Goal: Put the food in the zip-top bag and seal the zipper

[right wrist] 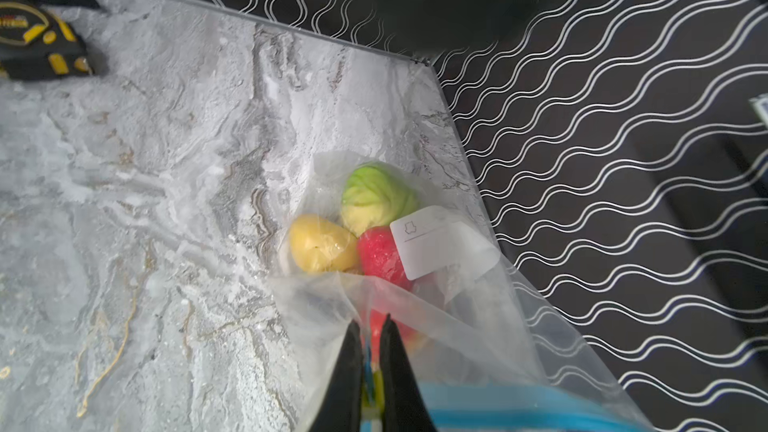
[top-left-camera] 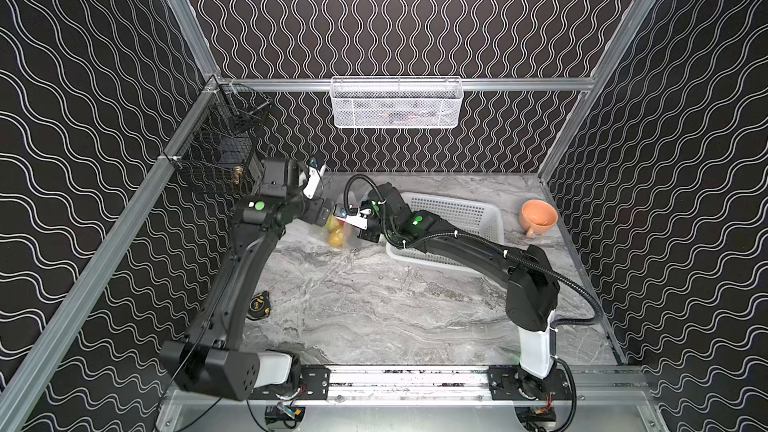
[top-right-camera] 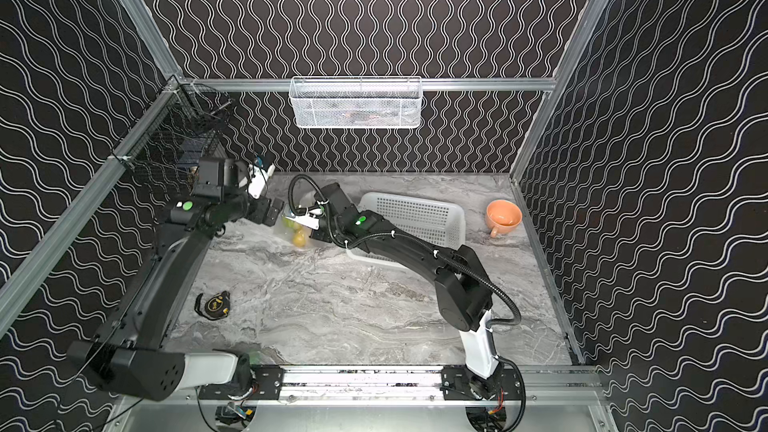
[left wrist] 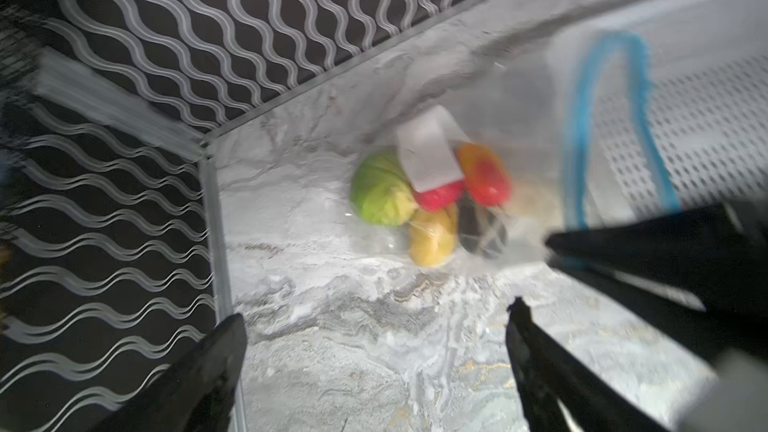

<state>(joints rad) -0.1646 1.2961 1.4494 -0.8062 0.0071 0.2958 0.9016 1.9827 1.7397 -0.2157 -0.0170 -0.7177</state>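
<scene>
Right hand (right wrist: 371, 322) tight on zipper (right wrist: 519, 415), bag (right wrist: 457, 317) just beyond wide-spread left hand (left wrist: 374, 313).

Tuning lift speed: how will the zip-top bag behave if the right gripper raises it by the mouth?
Probably floppy: the zip-top bag film is wrinkled and drapes from the right gripper. Likely bottom-heavy: the food is bunched at its far end and may swing.

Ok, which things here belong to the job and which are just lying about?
Job: zip-top bag, zipper, melon, lemon and strawberry inside, right claw pinching the zipper.
Lying about: tape measure, orange cup, white plastic basket, wall basket, black wire cage.
</scene>
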